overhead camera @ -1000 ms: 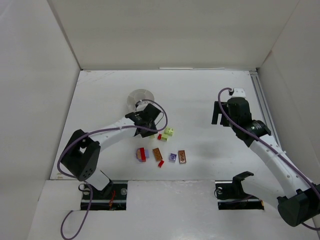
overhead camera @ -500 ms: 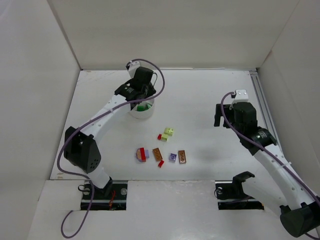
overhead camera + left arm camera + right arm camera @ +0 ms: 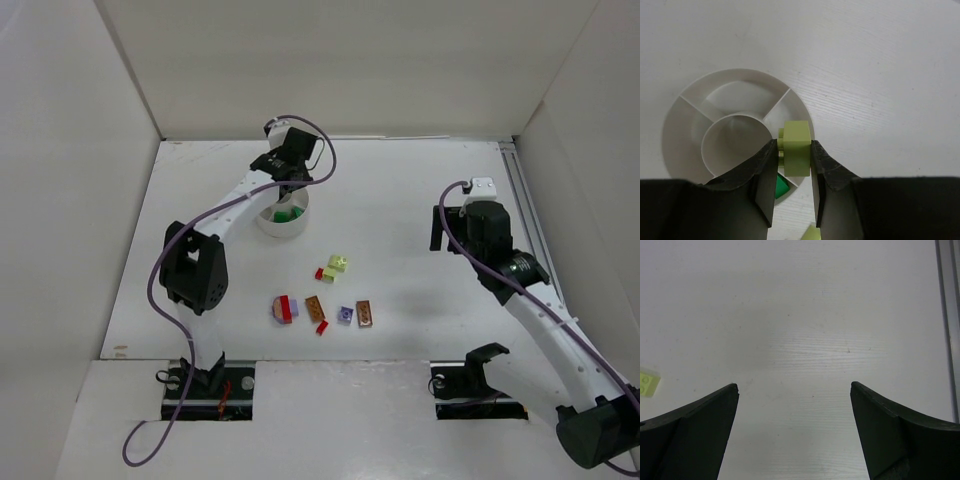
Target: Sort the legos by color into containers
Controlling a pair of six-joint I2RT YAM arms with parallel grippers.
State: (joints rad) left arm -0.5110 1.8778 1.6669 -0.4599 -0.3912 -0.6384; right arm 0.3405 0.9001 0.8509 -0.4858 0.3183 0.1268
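My left gripper [image 3: 794,152] clamps a pale yellow-green lego brick [image 3: 797,140] over the rim of the divided tub [image 3: 735,80], toward the table's far edge; my right gripper [image 3: 794,392] hangs spread wide, empty, near the right edge.

The left tool [image 3: 793,146], pinching a pale yellow-green brick [image 3: 796,150], has swung away from the loose bricks [image 3: 320,305] toward 12 o'clock and now hangs over the white tub [image 3: 268,228]. The right tool [image 3: 792,390] has stayed nearly in place.
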